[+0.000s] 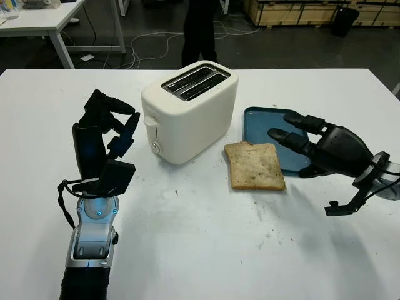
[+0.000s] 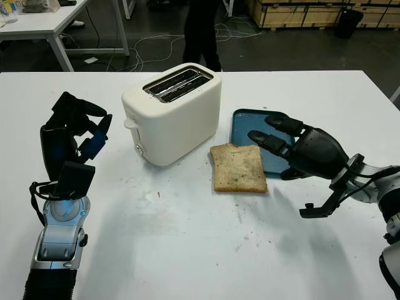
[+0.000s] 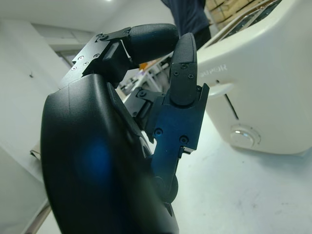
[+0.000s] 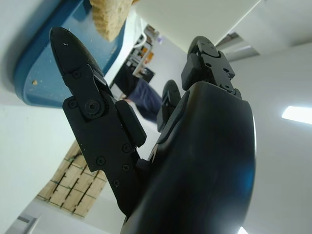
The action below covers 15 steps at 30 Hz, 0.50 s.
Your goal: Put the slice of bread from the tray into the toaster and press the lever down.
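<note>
A cream two-slot toaster (image 1: 190, 109) stands mid-table, its slots empty and its lever (image 1: 150, 122) up on the end facing my left hand. The slice of bread (image 1: 254, 165) lies flat, partly on the table and partly over the near left corner of the blue tray (image 1: 262, 125). My right hand (image 1: 300, 140) hovers open over the tray, just right of the bread, holding nothing. My left hand (image 1: 109, 128) is raised to the left of the toaster, fingers curled, empty. The toaster (image 3: 263, 92) appears close in the left wrist view, and the tray (image 4: 44, 63) and bread (image 4: 109, 17) in the right wrist view.
The white table (image 1: 200, 250) has crumbs in front of the bread. A person in dark clothes (image 1: 200, 31) stands beyond the far edge. Another white table (image 1: 44, 22) is at the back left, wooden crates (image 1: 300, 11) at the back right.
</note>
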Tool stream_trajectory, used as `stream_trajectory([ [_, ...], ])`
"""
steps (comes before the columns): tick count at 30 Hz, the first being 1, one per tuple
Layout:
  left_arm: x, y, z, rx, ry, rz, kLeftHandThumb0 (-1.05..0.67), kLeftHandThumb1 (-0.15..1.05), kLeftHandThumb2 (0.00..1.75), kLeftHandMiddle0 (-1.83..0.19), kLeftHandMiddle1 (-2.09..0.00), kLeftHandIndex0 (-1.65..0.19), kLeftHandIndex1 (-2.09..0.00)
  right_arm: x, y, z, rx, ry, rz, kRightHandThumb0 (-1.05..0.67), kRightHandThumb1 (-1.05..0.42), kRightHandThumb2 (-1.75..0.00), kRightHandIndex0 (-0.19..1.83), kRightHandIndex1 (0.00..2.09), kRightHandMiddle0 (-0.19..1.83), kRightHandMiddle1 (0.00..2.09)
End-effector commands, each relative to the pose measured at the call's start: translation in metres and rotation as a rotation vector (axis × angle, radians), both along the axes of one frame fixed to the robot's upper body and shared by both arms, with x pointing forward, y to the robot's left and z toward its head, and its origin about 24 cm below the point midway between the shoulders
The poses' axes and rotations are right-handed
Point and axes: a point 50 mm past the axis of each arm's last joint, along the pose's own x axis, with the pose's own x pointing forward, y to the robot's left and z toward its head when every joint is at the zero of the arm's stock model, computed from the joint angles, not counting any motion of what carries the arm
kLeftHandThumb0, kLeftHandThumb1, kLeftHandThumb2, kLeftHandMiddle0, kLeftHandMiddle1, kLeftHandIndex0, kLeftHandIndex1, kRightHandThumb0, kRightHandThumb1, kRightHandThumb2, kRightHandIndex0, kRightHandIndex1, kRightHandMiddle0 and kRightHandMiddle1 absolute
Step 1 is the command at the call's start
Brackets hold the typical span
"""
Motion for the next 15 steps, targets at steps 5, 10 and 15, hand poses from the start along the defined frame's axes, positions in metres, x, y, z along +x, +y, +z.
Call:
stream_trajectory([
  [5,-0.001,0.0,0.001,0.005,-0.007,0.001,-0.35,0.92,0.26,-0.81,-1.75,-0.55,-1.6,0.0,0.004,0.0,0.069,-0.013,0.027,-0.74,-0.69,0.0,0.2,0.01,0.08,0.01],
  [10,-0.001,0.0,0.001,0.0,-0.007,0.003,-0.36,0.92,0.25,-0.82,-1.75,-0.56,-1.6,-0.003,0.005,-0.007,0.093,-0.015,0.038,-0.75,-0.72,-0.01,0.25,0.03,0.16,0.03],
  [15,-0.001,0.0,0.001,0.007,-0.007,0.003,-0.36,0.92,0.26,-0.81,-1.75,-0.54,-1.59,-0.005,0.008,-0.016,0.081,-0.01,0.042,-0.76,-0.75,-0.01,0.27,0.03,0.2,0.03],
])
